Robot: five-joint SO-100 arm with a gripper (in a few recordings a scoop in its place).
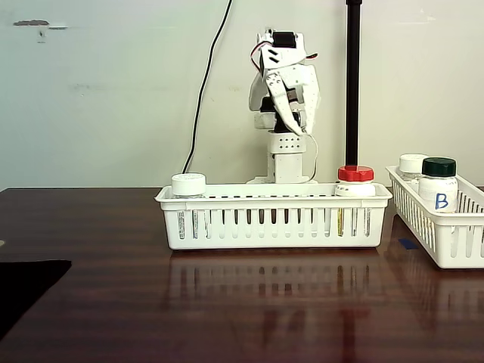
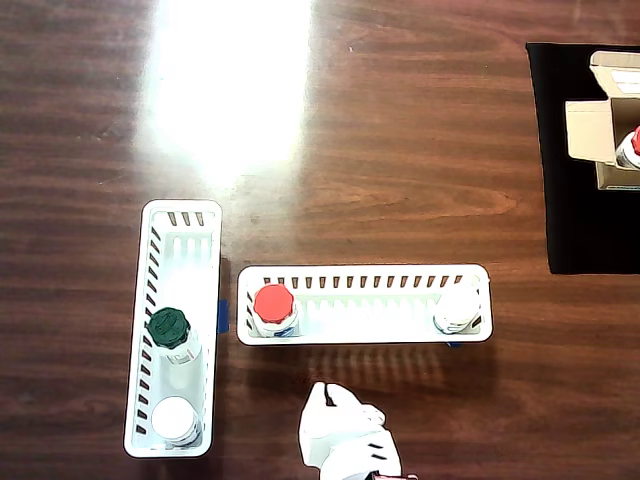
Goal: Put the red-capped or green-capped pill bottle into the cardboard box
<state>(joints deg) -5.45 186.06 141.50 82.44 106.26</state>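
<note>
White plastic makes up the arm, which stands folded behind the long basket (image 1: 272,219) in the fixed view, its upper links drawn up over the base and the gripper (image 1: 293,113) hanging with its tips pointing down, well above the basket's rim. Its two fingers lie close together with little gap showing, and they hold nothing. In the overhead view the gripper (image 2: 325,400) sits just below the long basket (image 2: 365,272), with its tip pointing up the picture toward the basket's left half, apart from it.

Inside the long basket the red bottle (image 2: 273,305) stands upright at the left end in the overhead view; in the fixed view the red bottle (image 1: 355,181) is at the right end, its cap rising above the rim. A white-capped bottle (image 2: 457,307) stands at the opposite end of the same basket.

Left of the long basket in the overhead view, a second basket (image 2: 180,215) lies at a right angle to it and holds a green bottle (image 2: 170,330) and another white-capped one (image 2: 175,420). Far to the upper right of the long basket, at the picture's edge, the box (image 2: 605,125) sits on a black mat (image 2: 580,230) with its flaps open, and a red cap (image 2: 635,140) shows inside it. All rests on the dark wooden table (image 2: 400,150).
</note>
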